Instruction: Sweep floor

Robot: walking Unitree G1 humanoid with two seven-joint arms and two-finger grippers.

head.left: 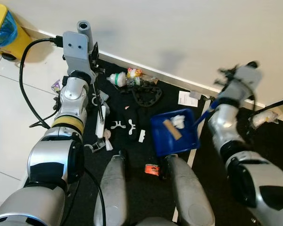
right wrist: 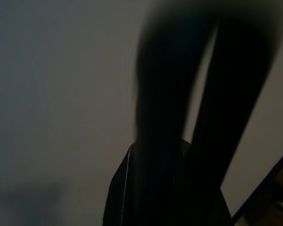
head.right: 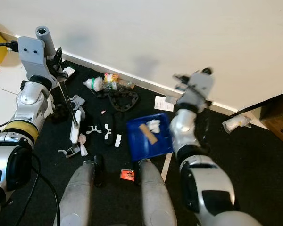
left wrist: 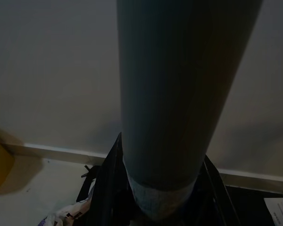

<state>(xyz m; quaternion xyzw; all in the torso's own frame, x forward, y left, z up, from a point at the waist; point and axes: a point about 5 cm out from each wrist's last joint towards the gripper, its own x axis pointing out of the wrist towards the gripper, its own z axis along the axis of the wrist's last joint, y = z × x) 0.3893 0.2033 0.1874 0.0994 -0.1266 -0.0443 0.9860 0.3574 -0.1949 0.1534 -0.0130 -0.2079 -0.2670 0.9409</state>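
While the left gripper (head.left: 95,55) grips the broom (head.left: 102,115), litter (head.left: 132,77) lies beside it.

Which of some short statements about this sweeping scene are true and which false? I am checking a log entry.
1. The blue dustpan already holds white crumpled paper. True.
2. The dustpan lies on white tiles. False: it lies on the black mat.
3. The left pincer holds a grey broom handle. True.
4. A plastic bottle lies by the wall. True.
5. The small orange packet is inside the dustpan. False: it lies on the mat between the robot's legs.
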